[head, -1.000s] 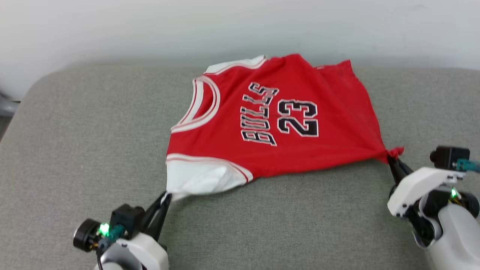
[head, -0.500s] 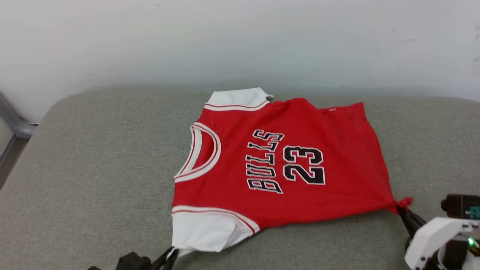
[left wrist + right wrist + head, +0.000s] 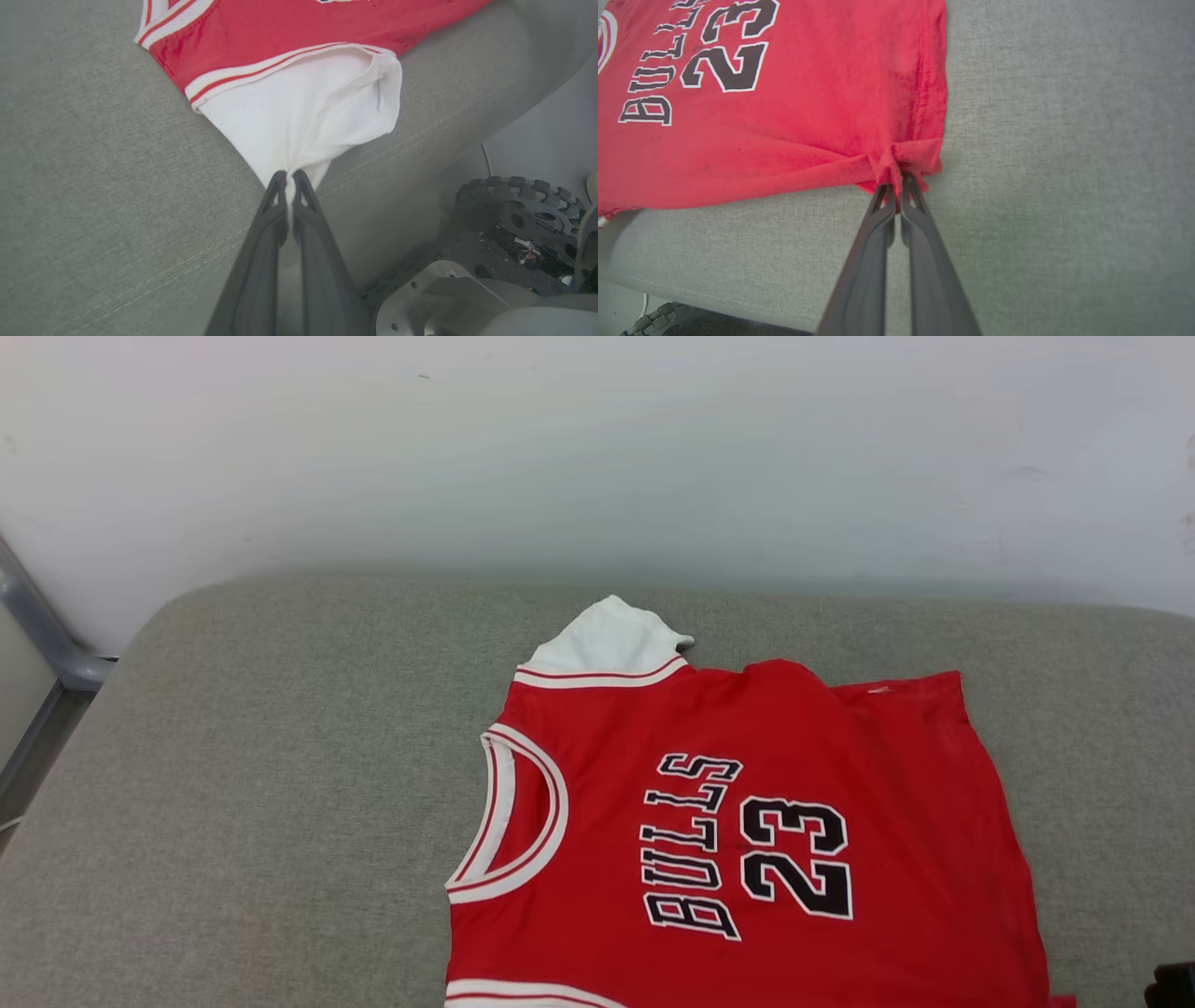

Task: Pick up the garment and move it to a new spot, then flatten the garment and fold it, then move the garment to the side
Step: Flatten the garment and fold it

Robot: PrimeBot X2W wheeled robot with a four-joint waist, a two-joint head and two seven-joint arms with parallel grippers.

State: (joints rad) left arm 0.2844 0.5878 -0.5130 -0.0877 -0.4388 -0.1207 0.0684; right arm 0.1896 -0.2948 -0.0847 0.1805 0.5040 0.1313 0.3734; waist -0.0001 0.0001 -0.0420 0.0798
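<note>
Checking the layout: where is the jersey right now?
The jersey lies front-up on the grey cushion, right of centre in the head view, near corners held by the left gripper and right gripper.

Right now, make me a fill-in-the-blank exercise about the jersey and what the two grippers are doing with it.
1. The left gripper is shut on the garment's ____ sleeve.
2. The right gripper pinches a ____ corner of the garment.
3. The number printed beside BULLS is ____.
4. The garment lies on a ____ cushion.

Missing words: white; red; 23; grey
</note>
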